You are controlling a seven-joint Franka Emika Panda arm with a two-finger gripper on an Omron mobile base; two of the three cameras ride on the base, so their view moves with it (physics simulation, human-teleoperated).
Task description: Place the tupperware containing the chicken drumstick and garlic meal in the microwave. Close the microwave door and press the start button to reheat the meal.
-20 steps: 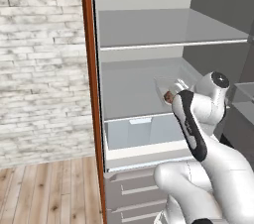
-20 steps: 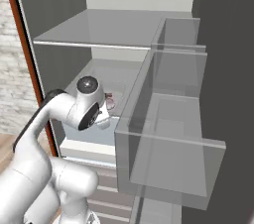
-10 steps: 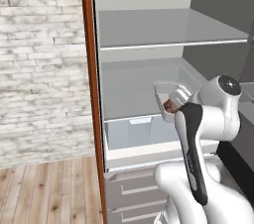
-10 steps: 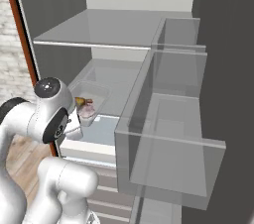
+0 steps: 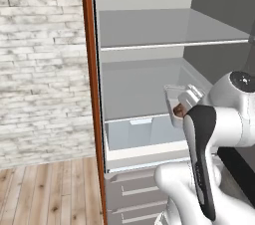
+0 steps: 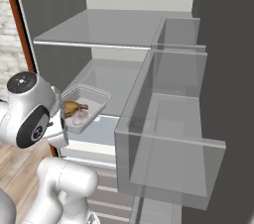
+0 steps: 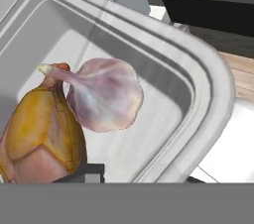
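The white arm's two-finger gripper pinches the near rim of the shallow translucent grey tupperware — golden-brown drumstick left, pale garlic bulb right — its long axis pointing away from the hand, held clear before the open fridge's shelf.

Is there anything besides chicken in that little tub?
Yes: in the hand view a pale pinkish garlic bulb lies in the tub right beside the golden-brown drumstick.

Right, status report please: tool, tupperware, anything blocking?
Tool shut on tupperware, clear of fridge shelf. Drumstick and garlic inside. Nothing blocking.
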